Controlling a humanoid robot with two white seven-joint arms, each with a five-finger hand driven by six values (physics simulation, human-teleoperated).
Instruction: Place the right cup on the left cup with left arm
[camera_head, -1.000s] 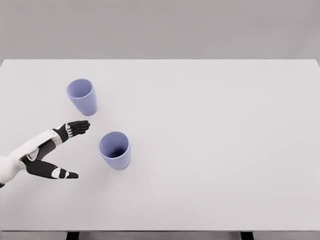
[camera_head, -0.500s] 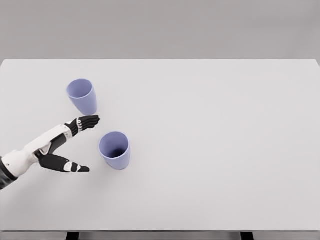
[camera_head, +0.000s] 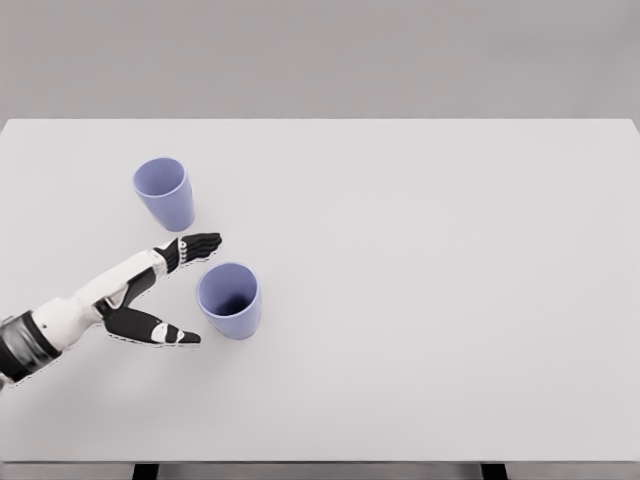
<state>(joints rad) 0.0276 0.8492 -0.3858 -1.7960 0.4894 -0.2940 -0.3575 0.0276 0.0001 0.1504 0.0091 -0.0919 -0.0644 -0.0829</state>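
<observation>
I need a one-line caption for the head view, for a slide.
Open left hand reaches beside the right cup; the left cup stands apart.

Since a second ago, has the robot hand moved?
Yes. The left robot hand moved rightward, toward the right cup, which stayed put.

No writing, label, brand, number or sign is showing anywhere in the head view. The two lavender cups, the right cup (camera_head: 229, 300) and the left cup (camera_head: 165, 193), are presenting plain walls with no print. The white table (camera_head: 420, 280) and the left hand (camera_head: 150, 295) are likewise carrying no readable marks.
</observation>
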